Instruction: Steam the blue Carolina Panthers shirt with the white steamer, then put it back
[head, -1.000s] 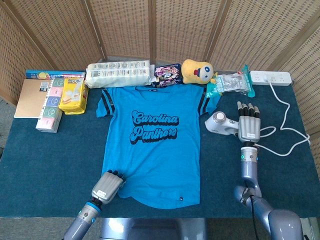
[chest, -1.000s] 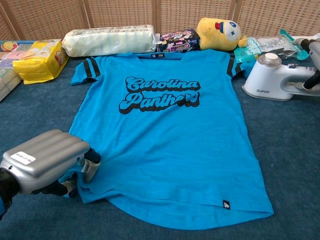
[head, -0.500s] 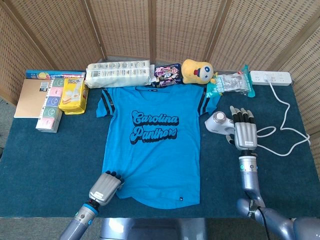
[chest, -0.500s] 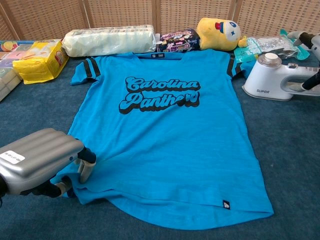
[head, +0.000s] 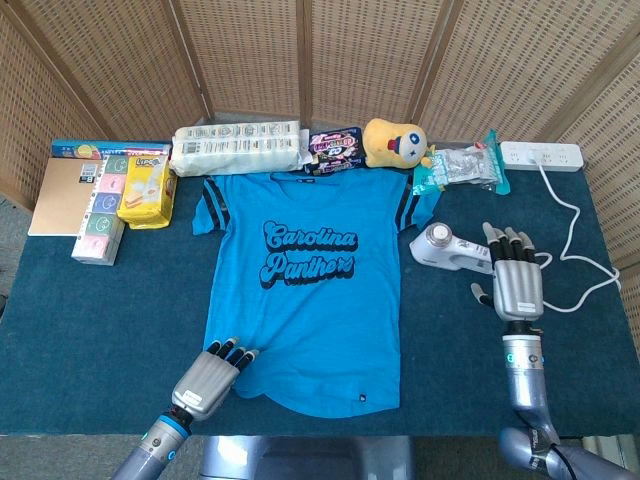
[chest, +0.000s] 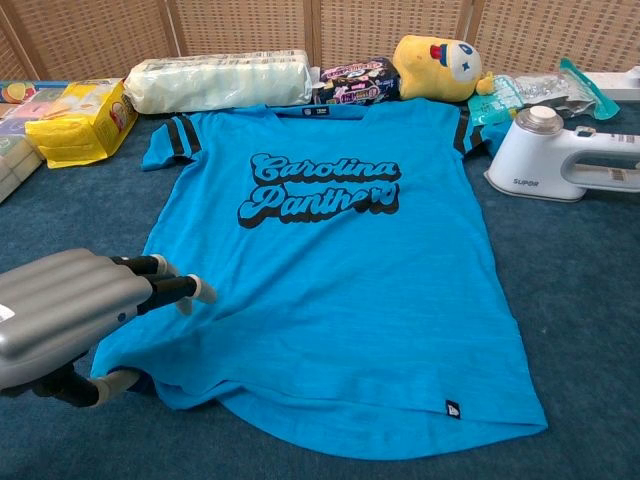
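The blue Carolina Panthers shirt (head: 305, 290) lies flat on the dark blue table, collar toward the far edge. The white steamer (head: 445, 250) lies on its side just right of the shirt's sleeve, its handle pointing right; the chest view shows the steamer (chest: 560, 155) at the right edge. My right hand (head: 517, 280) hovers right of the handle with fingers spread, holding nothing; the chest view does not show it. My left hand (head: 212, 372) is at the shirt's lower left hem with its fingers stretched out over the cloth, and the chest view shows the left hand (chest: 70, 310) above that corner.
Along the far edge sit a pack of paper rolls (head: 237, 148), a snack bag (head: 335, 145), a yellow plush toy (head: 393, 142) and a plastic packet (head: 460, 168). A power strip (head: 543, 155) and its white cable (head: 575, 240) lie at the right. Yellow and boxed packs (head: 147, 190) stand at the left.
My left hand has uncurled its fingers and no longer grips the hem. My right hand has drawn back to the right, away from the steamer's handle.
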